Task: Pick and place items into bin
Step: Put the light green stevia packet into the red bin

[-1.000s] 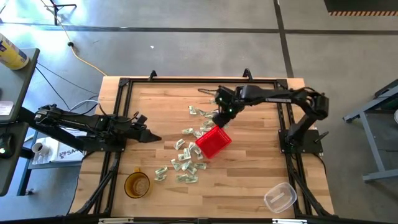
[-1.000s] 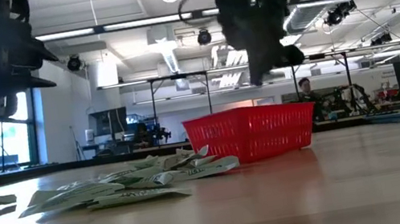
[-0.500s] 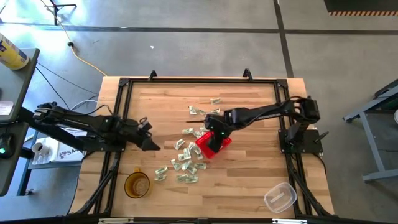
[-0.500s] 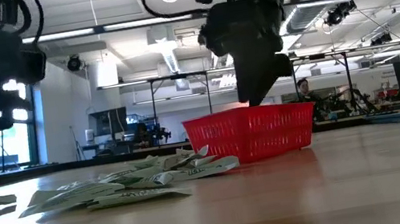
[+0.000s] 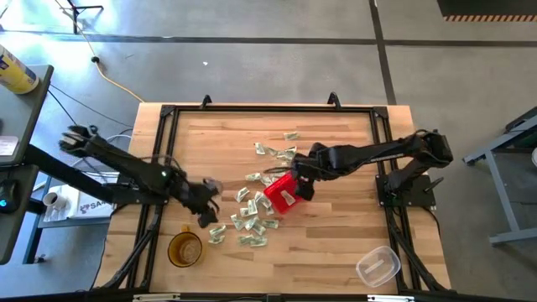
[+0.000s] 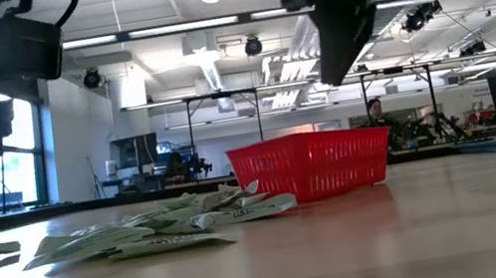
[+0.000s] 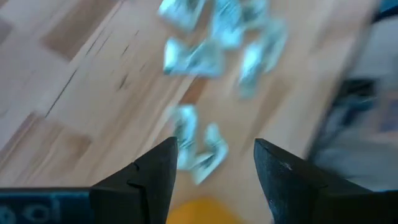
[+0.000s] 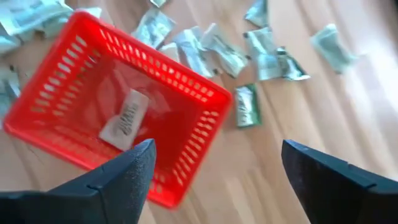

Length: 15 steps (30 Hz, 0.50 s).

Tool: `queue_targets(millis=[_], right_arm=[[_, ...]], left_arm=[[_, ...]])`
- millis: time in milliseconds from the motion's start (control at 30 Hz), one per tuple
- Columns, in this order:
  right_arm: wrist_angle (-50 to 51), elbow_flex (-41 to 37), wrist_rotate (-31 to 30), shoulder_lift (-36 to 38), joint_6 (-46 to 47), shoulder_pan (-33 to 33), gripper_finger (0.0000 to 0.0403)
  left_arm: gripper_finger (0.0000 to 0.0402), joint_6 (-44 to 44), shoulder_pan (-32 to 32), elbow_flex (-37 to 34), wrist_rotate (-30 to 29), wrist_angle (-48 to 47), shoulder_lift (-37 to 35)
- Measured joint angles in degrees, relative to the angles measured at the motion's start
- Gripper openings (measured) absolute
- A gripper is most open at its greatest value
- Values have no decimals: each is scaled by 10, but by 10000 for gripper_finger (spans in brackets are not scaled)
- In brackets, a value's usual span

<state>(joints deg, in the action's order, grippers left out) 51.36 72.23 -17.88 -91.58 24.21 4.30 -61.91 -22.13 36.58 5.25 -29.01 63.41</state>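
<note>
While the right gripper point(image 8: 211, 180) hangs over the red basket point(image 5: 284, 191) w/ fingers wide apart, one packet point(image 8: 126, 118) lies inside. Left gripper point(image 7: 214, 165), fingers apart & empty, hovers above loose packets point(image 5: 248, 220) near the amber cup point(image 5: 185, 248).

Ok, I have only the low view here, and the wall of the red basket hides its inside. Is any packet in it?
Observer: Yes, one packet lies on the floor of the red basket.
Operator: Does the right hand hold something?
Observer: No, the right hand is open and empty, above the basket.
Operator: And where is the left hand?
Observer: The left hand is open over loose packets near the amber cup.
</note>
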Motion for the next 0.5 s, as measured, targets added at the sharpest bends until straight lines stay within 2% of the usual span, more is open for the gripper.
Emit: queue_targets(millis=[100,233,400,500], right_arm=[[31,0,-41,18,12,20,339],[65,0,-89,28,41,38,339],[97,0,-109,28,72,51,339],[99,0,-112,28,72,63,339]], left_arm=[[248,-7,-29,55,-5,-48,84],[248,-45,-48,102,0,-51,185],[248,-57,-49,139,-7,-54,287],[248,-60,-41,149,-9,-59,324]])
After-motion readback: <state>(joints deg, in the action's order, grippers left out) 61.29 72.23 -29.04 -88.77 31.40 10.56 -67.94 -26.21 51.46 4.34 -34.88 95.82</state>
